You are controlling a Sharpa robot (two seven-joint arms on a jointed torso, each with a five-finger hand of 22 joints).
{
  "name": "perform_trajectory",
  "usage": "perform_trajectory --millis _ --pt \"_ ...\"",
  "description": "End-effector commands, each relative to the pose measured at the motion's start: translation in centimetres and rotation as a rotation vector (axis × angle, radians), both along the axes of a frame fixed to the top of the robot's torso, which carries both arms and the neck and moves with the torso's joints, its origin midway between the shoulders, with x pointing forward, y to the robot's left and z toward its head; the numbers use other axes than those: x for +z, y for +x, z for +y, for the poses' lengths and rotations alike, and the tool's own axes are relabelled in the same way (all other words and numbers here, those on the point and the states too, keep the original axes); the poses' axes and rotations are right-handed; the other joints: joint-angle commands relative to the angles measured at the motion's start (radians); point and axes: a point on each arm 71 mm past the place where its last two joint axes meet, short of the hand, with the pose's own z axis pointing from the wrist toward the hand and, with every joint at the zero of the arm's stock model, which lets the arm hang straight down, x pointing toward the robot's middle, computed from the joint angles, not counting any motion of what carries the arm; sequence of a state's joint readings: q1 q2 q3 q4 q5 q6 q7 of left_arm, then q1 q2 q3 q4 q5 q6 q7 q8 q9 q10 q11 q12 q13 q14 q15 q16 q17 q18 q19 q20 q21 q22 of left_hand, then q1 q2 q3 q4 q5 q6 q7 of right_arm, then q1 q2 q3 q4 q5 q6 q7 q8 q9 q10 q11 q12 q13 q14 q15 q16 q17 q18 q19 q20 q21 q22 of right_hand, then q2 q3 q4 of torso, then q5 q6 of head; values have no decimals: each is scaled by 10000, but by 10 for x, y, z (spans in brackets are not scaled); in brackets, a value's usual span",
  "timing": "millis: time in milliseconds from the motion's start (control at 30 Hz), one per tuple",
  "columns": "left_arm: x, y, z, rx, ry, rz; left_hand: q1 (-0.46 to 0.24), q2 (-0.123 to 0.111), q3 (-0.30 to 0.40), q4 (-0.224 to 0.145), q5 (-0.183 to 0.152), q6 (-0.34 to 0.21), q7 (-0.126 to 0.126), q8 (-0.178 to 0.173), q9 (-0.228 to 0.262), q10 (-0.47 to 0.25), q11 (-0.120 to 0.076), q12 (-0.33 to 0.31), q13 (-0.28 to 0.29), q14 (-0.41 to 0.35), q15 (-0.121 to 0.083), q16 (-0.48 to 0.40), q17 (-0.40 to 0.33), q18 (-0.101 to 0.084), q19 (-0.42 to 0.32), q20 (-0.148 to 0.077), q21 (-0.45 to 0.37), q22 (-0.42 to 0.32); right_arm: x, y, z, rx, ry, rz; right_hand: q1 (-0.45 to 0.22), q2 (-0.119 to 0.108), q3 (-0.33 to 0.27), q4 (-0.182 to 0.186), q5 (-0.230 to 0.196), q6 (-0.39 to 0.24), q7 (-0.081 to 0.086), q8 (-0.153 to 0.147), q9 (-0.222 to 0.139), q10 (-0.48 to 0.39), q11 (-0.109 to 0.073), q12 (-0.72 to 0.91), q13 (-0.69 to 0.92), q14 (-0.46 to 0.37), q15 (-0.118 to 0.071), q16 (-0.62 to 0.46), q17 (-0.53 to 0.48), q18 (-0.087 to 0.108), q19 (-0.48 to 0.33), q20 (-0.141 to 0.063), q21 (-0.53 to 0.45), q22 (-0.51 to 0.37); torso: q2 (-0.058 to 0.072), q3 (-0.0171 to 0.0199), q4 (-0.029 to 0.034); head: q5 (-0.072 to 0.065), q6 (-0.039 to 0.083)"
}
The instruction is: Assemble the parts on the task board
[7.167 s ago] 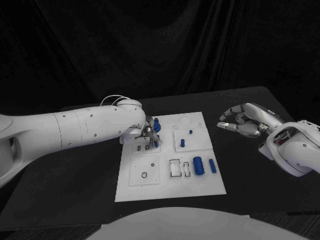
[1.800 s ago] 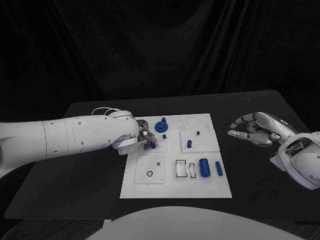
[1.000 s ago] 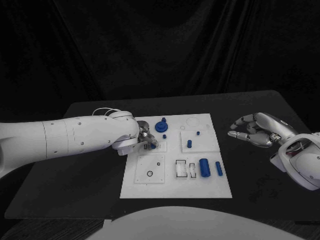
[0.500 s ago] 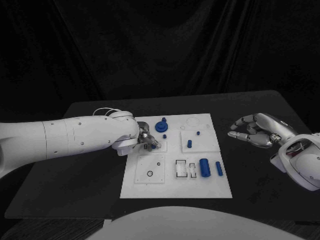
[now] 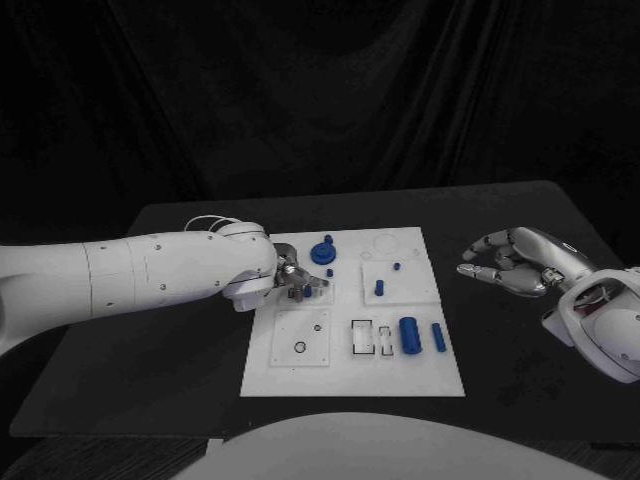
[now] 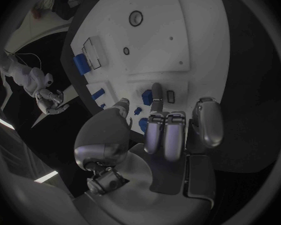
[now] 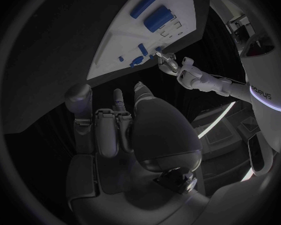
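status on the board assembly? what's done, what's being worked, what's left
Done: hard to confirm; a round blue part and small blue pegs appear to stand upright on the task board. In hand: the left hand has its fingers above small blue pieces at the board's left edge. Left: two blue cylinders lie loose near the front. The right hand hovers off the board, holding nothing.

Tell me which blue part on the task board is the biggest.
The thick blue cylinder near the task board's front edge, lying beside a thinner blue rod; the other blue parts are smaller.
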State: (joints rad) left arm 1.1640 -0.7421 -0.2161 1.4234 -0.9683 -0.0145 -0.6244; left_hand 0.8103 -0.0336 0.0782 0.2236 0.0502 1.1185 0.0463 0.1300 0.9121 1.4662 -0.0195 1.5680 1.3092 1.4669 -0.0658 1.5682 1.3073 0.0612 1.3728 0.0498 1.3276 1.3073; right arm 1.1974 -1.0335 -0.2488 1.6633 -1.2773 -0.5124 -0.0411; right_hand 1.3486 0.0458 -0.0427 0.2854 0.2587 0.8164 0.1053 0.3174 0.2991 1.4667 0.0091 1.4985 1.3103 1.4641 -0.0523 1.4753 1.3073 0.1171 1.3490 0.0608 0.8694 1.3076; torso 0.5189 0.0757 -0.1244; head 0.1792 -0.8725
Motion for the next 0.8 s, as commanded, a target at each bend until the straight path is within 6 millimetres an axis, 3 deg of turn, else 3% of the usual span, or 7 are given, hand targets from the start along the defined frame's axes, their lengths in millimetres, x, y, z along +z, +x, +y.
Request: perform_trajectory --millis 33,167,233,533,633,800 --pt "6 0 -2 118 -458 -578 244 42 -268 118 -26 230 -104 321 304 1046 -93 28 2616 1039 -37 26 2635 47 158 -46 134 1344 -1 -1 -1 -82 -50 77 103 34 17 -44 53 73 -5 49 -12 494 60 -79 1862 599 53 -39 1184 -6 5 33 -35 1088 1 -10 -16 -27 -2" --pt "18 5 -1 168 -602 -957 585 132 -725 433 -26 126 -183 744 902 1046 -176 28 2616 1039 -120 26 2635 26 245 -135 197 1419 -1 -1 -2 -93 -52 75 98 30 9 -32 52 71 -1 46 -20 480 60 -103 1840 598 54 -42 1180 -3 1 34 -51 1085 3 -12 -35 -7 -2" --pt "35 13 1 191 -617 -1305 765 210 -999 599 -25 -55 -194 941 1256 1046 -188 28 2616 1039 -143 26 2635 22 260 -161 190 1441 -1 -1 -2 -104 -53 69 90 29 1 -21 50 70 1 43 -26 476 59 -112 1832 602 54 -35 1191 -6 7 34 -35 1089 12 -5 -28 -17 -2" --pt "95 38 16 360 -284 -2219 1121 608 -1799 633 -25 -363 -292 1894 2621 1046 -272 28 2616 1039 -213 26 2635 2 355 -225 225 1543 -1 -1 -2 -102 -60 70 69 30 -12 0 46 71 3 41 -35 455 60 -150 1798 603 53 -36 1191 -7 10 35 -33 1090 10 9 -11 -55 -2" --pt "107 43 23 442 -128 -2324 1232 674 -1901 620 -24 -409 -313 2058 2844 1046 -291 28 2616 1039 -228 26 2635 -9 391 -241 256 1573 -1 0 -2 -96 -62 68 57 31 -20 9 44 71 3 40 -40 450 60 -160 1789 606 53 -30 1200 -8 13 35 -28 1091 11 8 2 -66 -2" --pt "111 52 29 251 273 -1967 1585 800 -1981 552 -23 -589 -329 2294 3234 1046 -308 28 2616 1039 -248 26 2635 -16 421 -265 268 1608 -2 0 0 -27 -53 61 45 32 -27 17 42 71 2 39 -45 439 62 -180 1770 604 54 -36 1191 -8 16 35 -23 1093 21 -8 -6 32 -2"
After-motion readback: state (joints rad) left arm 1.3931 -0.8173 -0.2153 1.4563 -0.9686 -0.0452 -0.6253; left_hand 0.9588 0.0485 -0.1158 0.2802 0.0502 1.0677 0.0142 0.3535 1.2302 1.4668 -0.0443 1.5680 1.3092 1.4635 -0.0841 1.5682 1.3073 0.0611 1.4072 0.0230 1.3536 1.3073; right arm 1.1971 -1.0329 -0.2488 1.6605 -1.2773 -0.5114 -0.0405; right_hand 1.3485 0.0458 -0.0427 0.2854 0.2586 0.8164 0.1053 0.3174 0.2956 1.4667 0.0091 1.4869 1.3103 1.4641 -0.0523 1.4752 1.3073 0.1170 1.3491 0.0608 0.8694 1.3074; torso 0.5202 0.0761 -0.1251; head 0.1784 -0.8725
